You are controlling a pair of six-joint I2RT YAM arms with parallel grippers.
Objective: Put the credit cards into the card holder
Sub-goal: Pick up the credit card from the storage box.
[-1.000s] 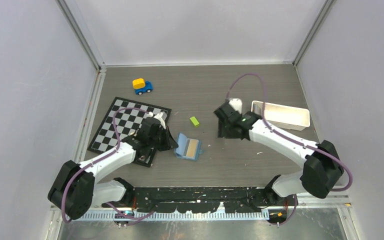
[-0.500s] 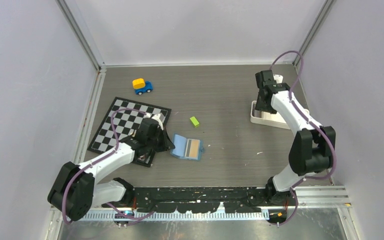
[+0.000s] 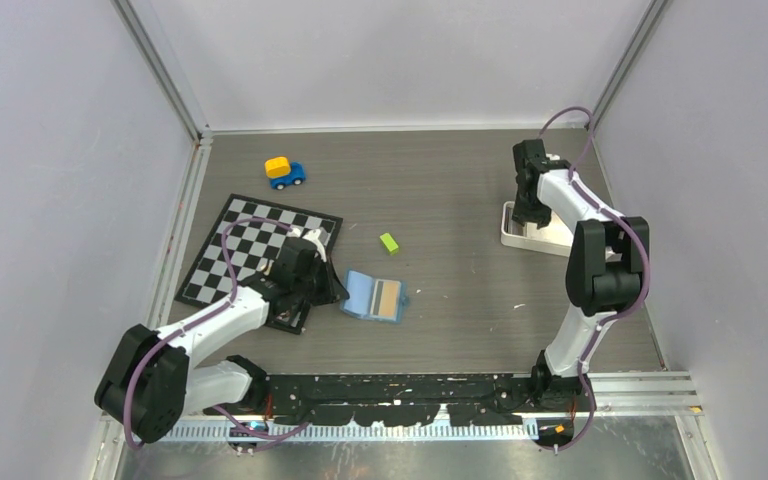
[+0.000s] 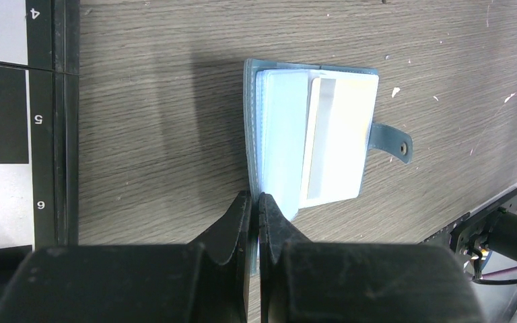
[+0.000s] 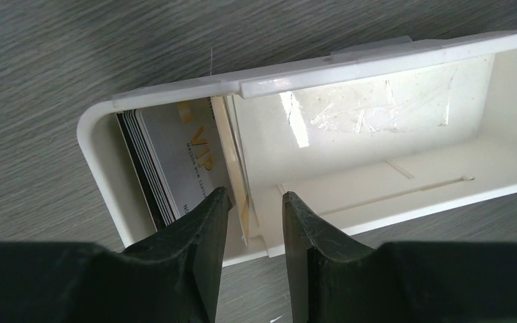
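Left hand (image 4: 256, 198) pinching open card holder's (image 4: 283, 134) edge; credit card (image 4: 343, 128) inside.

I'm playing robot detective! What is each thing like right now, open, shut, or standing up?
card holder: open, lying flat, tan card inside
credit cards: standing on edge in the tray's end
white tray: upright, holding the cards
left gripper: shut on the card holder's edge
right gripper: open, above the cards
toy car: on its wheels
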